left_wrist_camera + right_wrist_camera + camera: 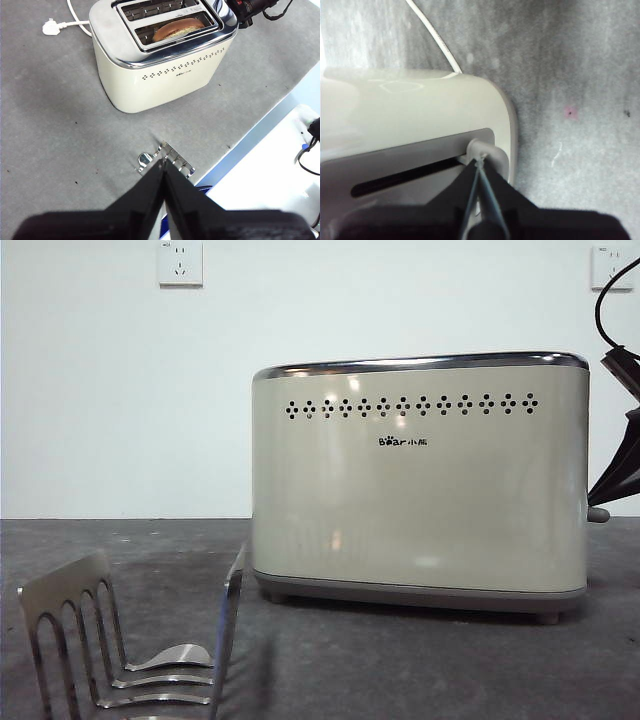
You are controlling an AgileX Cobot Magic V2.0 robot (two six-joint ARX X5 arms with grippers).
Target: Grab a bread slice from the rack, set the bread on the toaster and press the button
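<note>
The cream toaster (420, 490) stands on the grey table. The slice of bread (177, 29) sits down in its near slot, only the domed top showing. The silver rack (120, 650) stands empty at the front left; it also shows in the left wrist view (170, 161). My right gripper (479, 162) is shut, its tips resting on the grey button (477, 148) at the toaster's narrow end. In the front view the button (597, 514) sticks out by the dark right arm (622, 450). My left gripper (163, 164) is shut and empty, held above the rack.
A white plug (50, 27) and its cord lie on the table behind the toaster; the cord (437, 42) also shows in the right wrist view. Two wall sockets (180, 262) are on the white wall. The table's edge (260, 127) runs near the rack.
</note>
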